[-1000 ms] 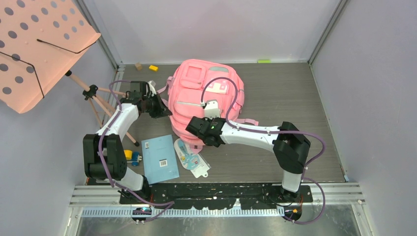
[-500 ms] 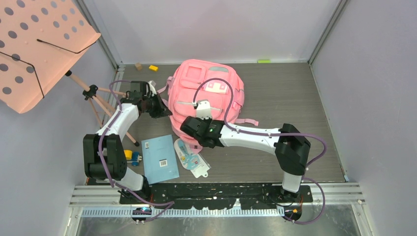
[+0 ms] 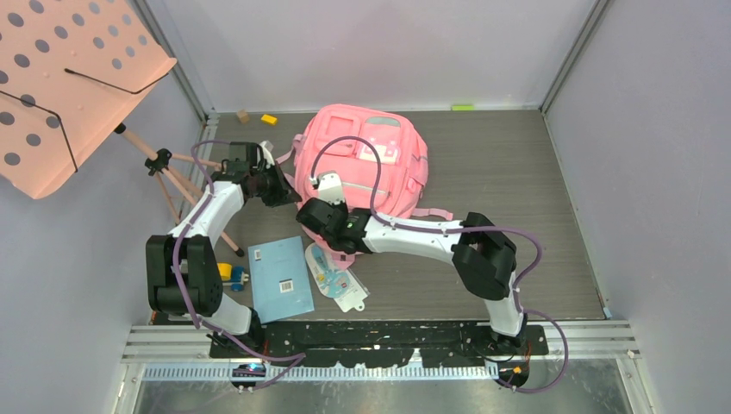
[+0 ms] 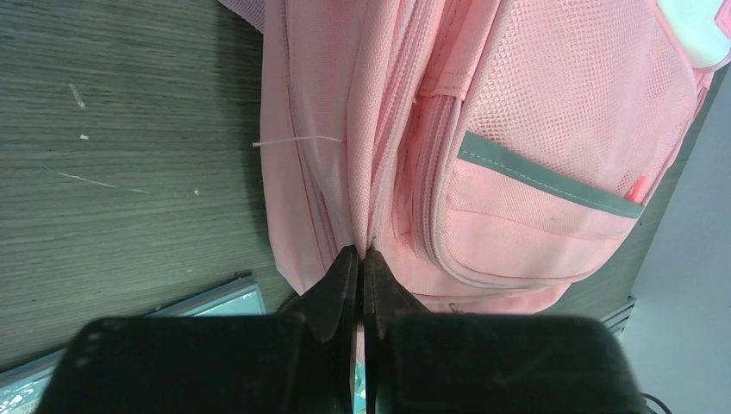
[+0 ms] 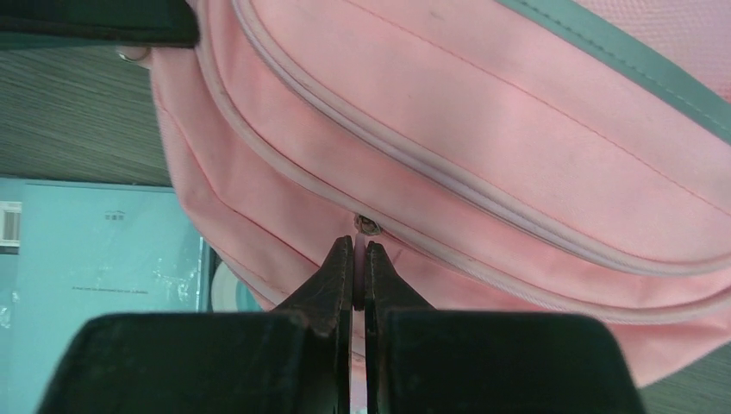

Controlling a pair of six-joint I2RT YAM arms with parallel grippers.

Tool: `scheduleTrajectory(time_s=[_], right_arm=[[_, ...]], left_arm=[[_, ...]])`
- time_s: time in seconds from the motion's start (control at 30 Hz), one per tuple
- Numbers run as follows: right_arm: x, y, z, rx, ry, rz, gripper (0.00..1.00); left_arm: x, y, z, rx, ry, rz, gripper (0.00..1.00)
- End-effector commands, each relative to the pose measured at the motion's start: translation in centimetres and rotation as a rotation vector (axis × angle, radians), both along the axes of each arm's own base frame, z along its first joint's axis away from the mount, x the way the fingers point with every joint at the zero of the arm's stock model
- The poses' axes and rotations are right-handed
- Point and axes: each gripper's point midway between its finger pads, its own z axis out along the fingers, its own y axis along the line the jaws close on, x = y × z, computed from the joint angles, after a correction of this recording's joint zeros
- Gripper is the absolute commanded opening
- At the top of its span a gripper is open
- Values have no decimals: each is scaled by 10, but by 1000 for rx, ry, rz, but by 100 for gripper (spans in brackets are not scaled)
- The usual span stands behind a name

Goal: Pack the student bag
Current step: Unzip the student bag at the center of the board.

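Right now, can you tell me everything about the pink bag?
The bag is big, pink and made of soft fabric. It lies on the table with its front facing up. It has a mesh pocket, a grey strip, a white patch and pink straps. The left pincer is shut on its side seam. The right pincer pinches a zip pull at its near edge.

left arm (image 3: 207, 211) was folded at the elbow, forearm angled up and to the right | left fingers (image 4: 336, 289) pinched tight together | right arm (image 3: 414, 235) stretched way over to the left, wrist low | right fingers (image 5: 332, 280) clamped too, barely a sliver of gap
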Motion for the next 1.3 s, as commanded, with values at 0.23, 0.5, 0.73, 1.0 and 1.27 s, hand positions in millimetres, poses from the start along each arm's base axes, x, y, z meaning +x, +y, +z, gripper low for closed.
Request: scheduleTrajectory(time_s=[0.23, 0.5, 0.73, 1.0, 1.27], right_arm=[[28, 42, 58, 217, -106, 49, 5], [16, 12, 83, 218, -110, 57, 68], [-7, -19, 90, 224, -48, 84, 83], [-54, 5, 84, 457, 100, 182, 83], [-103, 61, 49, 610, 256, 242, 80]], left_arm=[[2, -19, 18, -42, -64, -63, 0], [3, -3, 22, 60, -103, -45, 51], [-15, 33, 37, 236, -148, 58, 88], [-87, 73, 10, 345, -30, 291, 96], [-140, 105, -38, 396, 84, 533, 100]])
